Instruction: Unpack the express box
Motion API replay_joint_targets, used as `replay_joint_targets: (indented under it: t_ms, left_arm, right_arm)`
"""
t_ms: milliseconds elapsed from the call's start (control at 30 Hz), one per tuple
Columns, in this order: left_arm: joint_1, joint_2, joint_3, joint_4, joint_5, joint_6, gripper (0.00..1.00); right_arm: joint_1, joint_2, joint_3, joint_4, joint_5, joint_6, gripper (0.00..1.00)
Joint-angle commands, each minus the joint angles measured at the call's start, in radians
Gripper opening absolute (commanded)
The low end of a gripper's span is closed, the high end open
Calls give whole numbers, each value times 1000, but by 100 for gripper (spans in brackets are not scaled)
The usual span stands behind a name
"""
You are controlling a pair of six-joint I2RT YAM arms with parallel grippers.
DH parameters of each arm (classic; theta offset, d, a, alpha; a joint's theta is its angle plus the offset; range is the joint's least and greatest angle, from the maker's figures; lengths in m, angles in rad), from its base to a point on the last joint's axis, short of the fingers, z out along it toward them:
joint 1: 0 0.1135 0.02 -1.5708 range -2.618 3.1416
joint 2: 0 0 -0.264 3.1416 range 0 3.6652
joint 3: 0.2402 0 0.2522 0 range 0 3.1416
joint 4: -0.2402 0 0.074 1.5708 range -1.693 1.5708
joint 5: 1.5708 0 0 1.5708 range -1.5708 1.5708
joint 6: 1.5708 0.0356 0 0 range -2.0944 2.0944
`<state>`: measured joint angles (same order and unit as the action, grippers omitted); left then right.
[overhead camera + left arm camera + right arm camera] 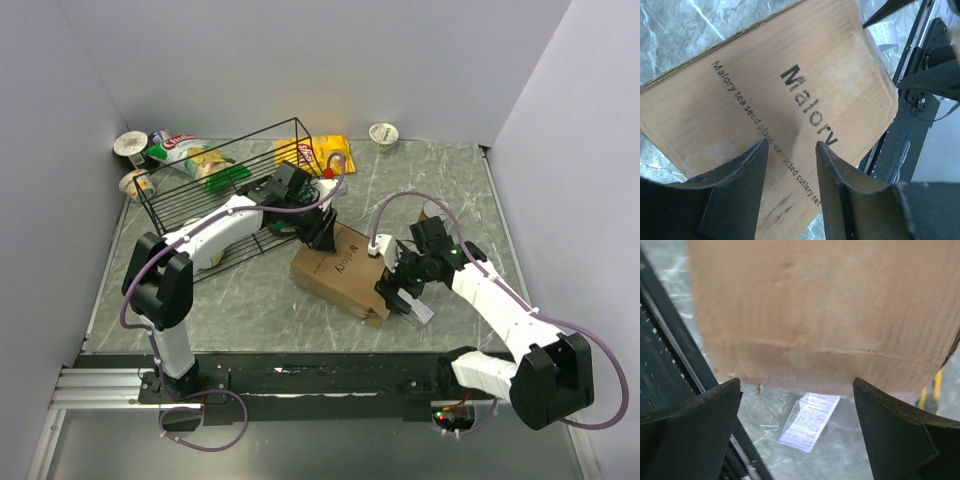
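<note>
Print on the express box (765, 100) is cut off below, and the paper slip (808, 421) is illegible.

Left hand (790, 144) half spread, right hand (796, 382) spread wide.

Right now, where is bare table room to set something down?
Bare table lies back right, between the white cup and the right wall, and front left of the express box. The back left is crowded: wire basket, snack bags, cups.
</note>
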<state>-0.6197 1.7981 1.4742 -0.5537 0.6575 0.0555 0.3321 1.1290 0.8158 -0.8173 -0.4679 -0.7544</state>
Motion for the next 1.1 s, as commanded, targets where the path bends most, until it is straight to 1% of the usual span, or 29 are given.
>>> replay_joint_targets:
  t_ms: [0,67,133,267,333,400,433,467,533,633,667,733,767,800,833,867,900,1000,1033,1067]
  left_arm:
    - [-5,14,37,18,19,-31,49]
    - [-11,27,55,21,17,-26,49]
    - [-18,41,90,15,36,-14,49]
    - [-44,61,141,6,30,1,49]
    - [-52,69,140,6,37,4,48]
    - [-55,76,127,6,56,12,48]
    - [-57,79,111,6,57,12,48]
    - [-58,81,101,9,57,12,48]
    - [-60,83,72,12,54,17,47]
    - [-60,83,48,5,37,26,47]
    - [-58,78,41,5,33,27,47]
    - [-58,70,18,1,16,35,46]
    - [-58,63,8,3,11,40,46]
    - [-57,60,-15,5,5,43,46]
    - [-55,53,-28,2,2,47,46]
    - [-52,50,-41,0,2,55,46]
    - [-51,47,-70,-2,-2,58,46]
    - [-31,30,-130,3,-16,47,44]
    - [-26,23,-144,8,-18,44,44]
    - [-20,8,-155,3,-9,44,40]
  right_arm:
    - [4,23,-58,49,181,181,100]
    - [7,22,-102,82,175,152,100]
    - [19,31,-142,112,210,130,100]
    - [19,29,-155,125,245,113,100]
    - [19,20,-171,132,245,92,100]
    - [19,44,-187,150,265,84,100]
    - [19,57,-202,159,273,83,98]
    - [19,75,-211,168,290,75,94]
    - [19,83,-253,213,310,41,92]
    - [9,66,-283,212,333,-12,78]
    - [-1,30,-287,193,333,-25,69]
    - [-22,-23,-297,132,324,-59,61]
    - [-34,-88,-306,112,321,-74,53]
    - [-60,-121,-317,93,316,-115,50]
    - [-71,-152,-346,54,314,-141,47]
    - [-93,-203,-360,49,318,-164,44]
    - [-144,-224,-368,47,319,-209,44]
    - [-208,-242,-388,38,347,-316,43]
    - [-253,-244,-400,43,365,-342,43]
    - [-275,-247,-406,46,370,-373,42]
